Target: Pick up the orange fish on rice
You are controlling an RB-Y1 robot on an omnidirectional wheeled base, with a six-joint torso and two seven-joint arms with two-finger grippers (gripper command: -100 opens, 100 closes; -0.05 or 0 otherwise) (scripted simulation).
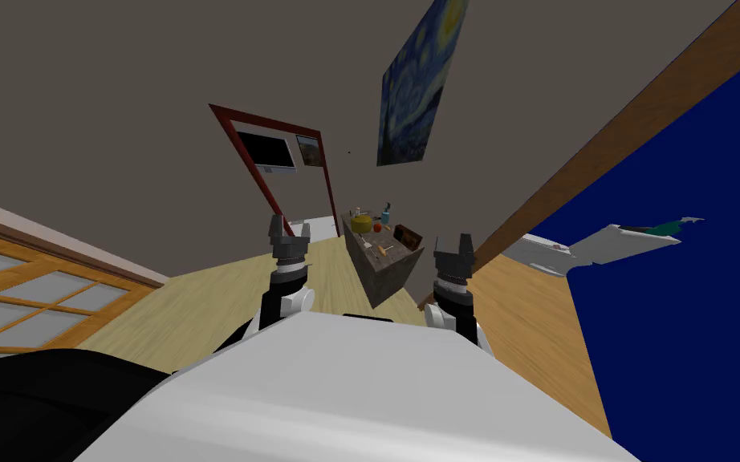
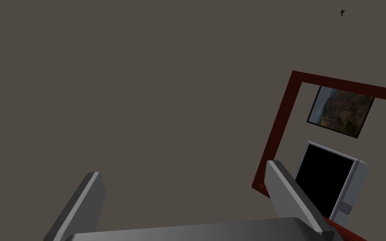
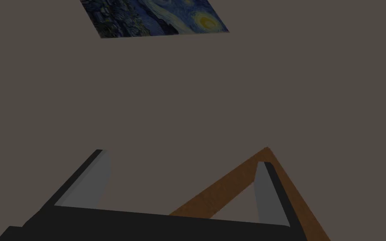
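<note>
The orange fish on rice point(image 1: 384, 251) can only be made out as a tiny pale and orange speck, too small to be sure of. It lies on the near end of a grey table point(image 1: 390, 279) just right of the frame's centre in the head view. Farther along the tabletop stand a yellow pot point(image 1: 363, 224), a small red thing point(image 1: 376, 228), a teal bottle point(image 1: 386, 215) and a dark brown box point(image 1: 409, 236).

Both pincers hang in the air well short of the table, over the wooden floor point(image 1: 200, 297). The left gripper point(image 1: 290, 230) is left of centre and the right gripper point(image 1: 454, 245) is right of centre. The left gripper's fingers point(image 2: 88, 201) stand wide apart, holding and touching nothing. The right gripper's fingers point(image 3: 91, 180) are also spread, with nothing between them.

Behind the table is a grey wall with a red-framed doorway point(image 1: 236, 128) at upper centre left. A blue swirling painting point(image 1: 416, 80) hangs at upper centre right.
</note>
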